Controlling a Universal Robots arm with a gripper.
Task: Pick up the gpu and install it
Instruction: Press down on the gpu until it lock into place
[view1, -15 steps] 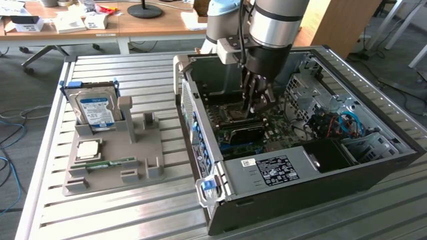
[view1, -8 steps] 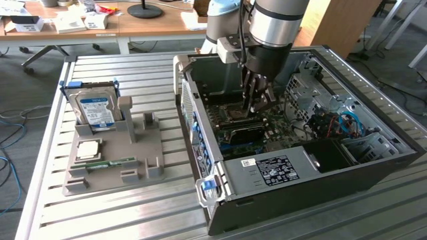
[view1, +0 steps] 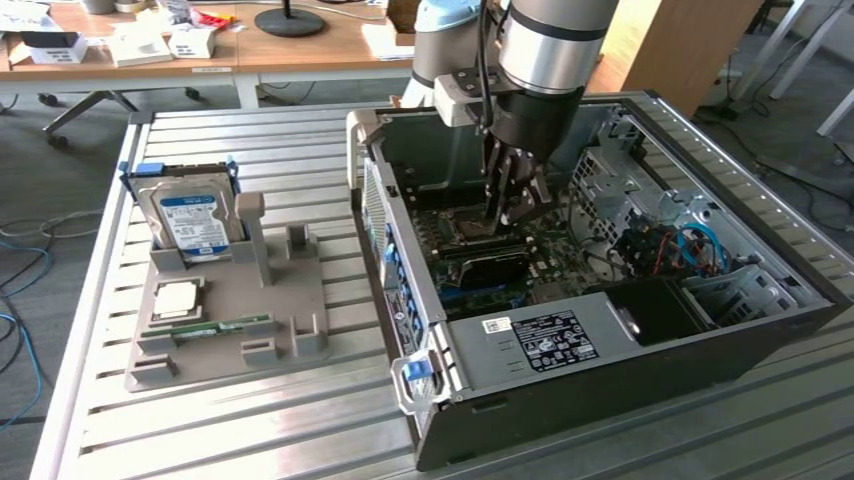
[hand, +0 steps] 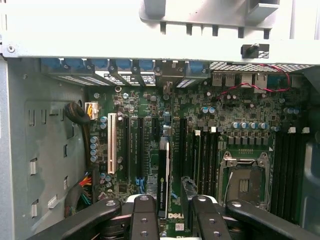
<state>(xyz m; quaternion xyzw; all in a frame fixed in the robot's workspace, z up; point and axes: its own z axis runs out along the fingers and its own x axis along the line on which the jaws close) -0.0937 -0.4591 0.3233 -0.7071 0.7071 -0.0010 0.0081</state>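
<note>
The gpu (hand: 163, 180) stands on edge on the green motherboard (hand: 200, 125), a thin dark card with a label strip along its edge, in line with the long expansion slots. In the exterior view the gpu (view1: 483, 264) is a dark slab low inside the open computer case (view1: 400, 200). My gripper (hand: 171, 202) hangs just above it, open, with the card's edge in the gap between the black fingers (hand: 143, 217) and a clear space on one side. From the exterior view the gripper (view1: 514, 212) reaches straight down into the case.
A grey fixture tray (view1: 274, 310) on the exterior view's left holds a silver hard drive (view1: 191, 220), a processor chip (view1: 178, 298) and a green memory stick (view1: 230, 325). Inside the case are the power supply (view1: 574, 335), drive cage (view1: 627, 180), blue cables (view1: 694, 245) and the processor socket (hand: 245, 182).
</note>
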